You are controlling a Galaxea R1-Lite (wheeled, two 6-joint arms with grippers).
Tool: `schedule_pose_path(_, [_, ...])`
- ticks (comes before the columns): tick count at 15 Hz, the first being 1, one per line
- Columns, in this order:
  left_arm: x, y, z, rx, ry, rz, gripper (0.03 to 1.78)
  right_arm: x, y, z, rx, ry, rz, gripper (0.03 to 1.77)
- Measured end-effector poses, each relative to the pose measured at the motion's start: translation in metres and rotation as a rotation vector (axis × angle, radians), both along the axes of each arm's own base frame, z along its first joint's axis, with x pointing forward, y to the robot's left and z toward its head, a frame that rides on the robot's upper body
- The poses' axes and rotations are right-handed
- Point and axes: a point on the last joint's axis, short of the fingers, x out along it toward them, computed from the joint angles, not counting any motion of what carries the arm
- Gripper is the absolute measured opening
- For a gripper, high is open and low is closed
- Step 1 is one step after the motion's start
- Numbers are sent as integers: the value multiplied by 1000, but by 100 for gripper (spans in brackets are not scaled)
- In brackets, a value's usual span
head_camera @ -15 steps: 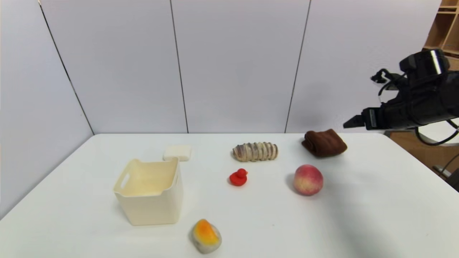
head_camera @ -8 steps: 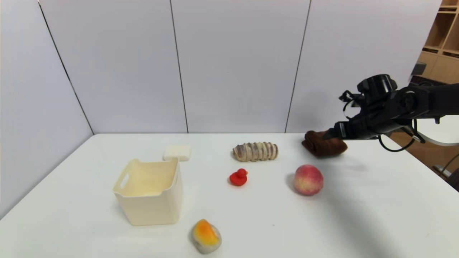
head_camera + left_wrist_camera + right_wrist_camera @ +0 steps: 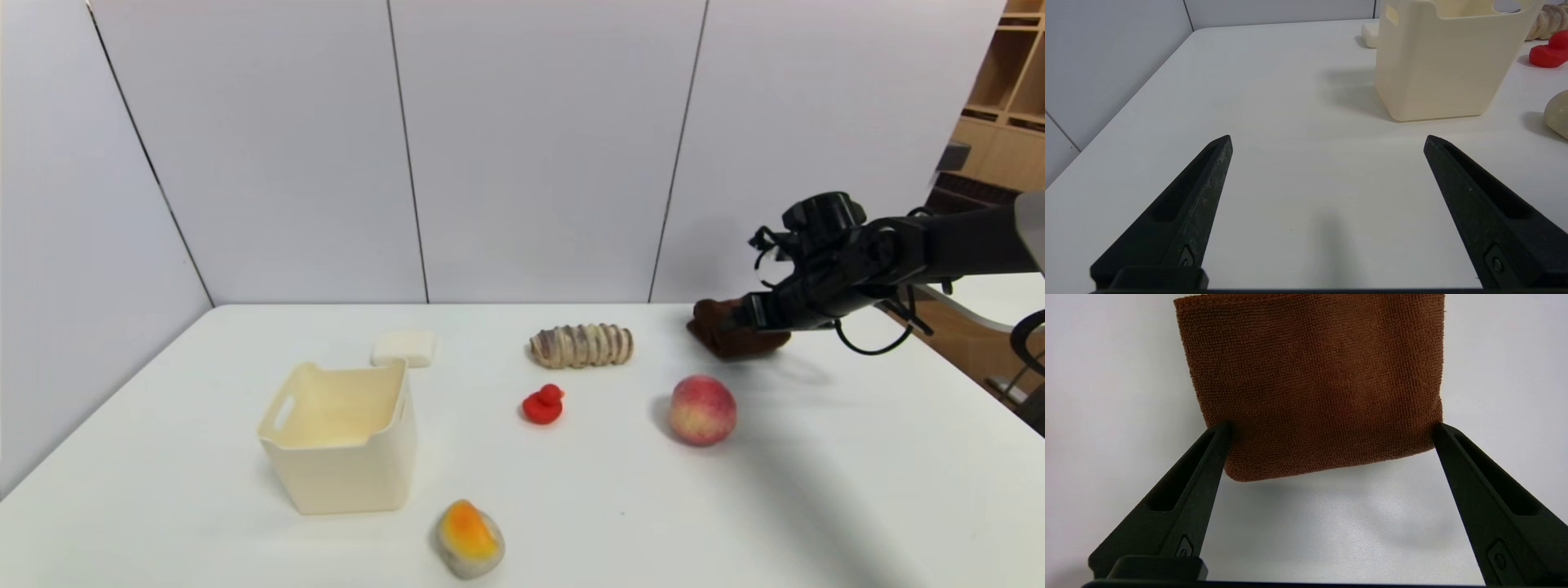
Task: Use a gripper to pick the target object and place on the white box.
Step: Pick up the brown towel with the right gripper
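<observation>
Right pincer [image 3: 1331, 430] spread wide, straddling brown towel [image 3: 1314, 384], long axis crosswise between tips

No legible text, label, brand, number or sign on anything in view.

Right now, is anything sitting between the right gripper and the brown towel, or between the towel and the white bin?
Nothing lies between the open right gripper and the brown towel. Toward the white bin, the bread roll and red duck sit along the way.

brown towel [image 3: 718, 327], cream box [image 3: 343, 457], red duck [image 3: 543, 404]
</observation>
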Motion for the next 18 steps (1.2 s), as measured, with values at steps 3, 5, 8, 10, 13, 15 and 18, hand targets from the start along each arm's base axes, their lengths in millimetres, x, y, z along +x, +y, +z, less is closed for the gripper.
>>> schedule_pose_path(3, [0,0,0,0,0,0,169,-1,2,3,1,-4,9,170])
schedule_pose_path(5, [0,0,0,0,0,0,169,-3,3,8,3,-18,13,170])
schedule_pose_path(8, [0,0,0,0,-1,0,169,-6,3,18,9,-39,7,170])
schedule_pose_path(10, [0,0,0,0,-1,0,169,-7,3,24,13,-60,1,170])
schedule_pose_path(13, [0,0,0,0,-1,0,169,-4,2,29,16,-87,-8,170])
schedule_pose_path(15, [0,0,0,0,-1,0,169,0,2,29,25,-121,-16,170])
schedule_pose_path(18, [0,0,0,0,0,0,169,3,2,28,25,-127,-16,170])
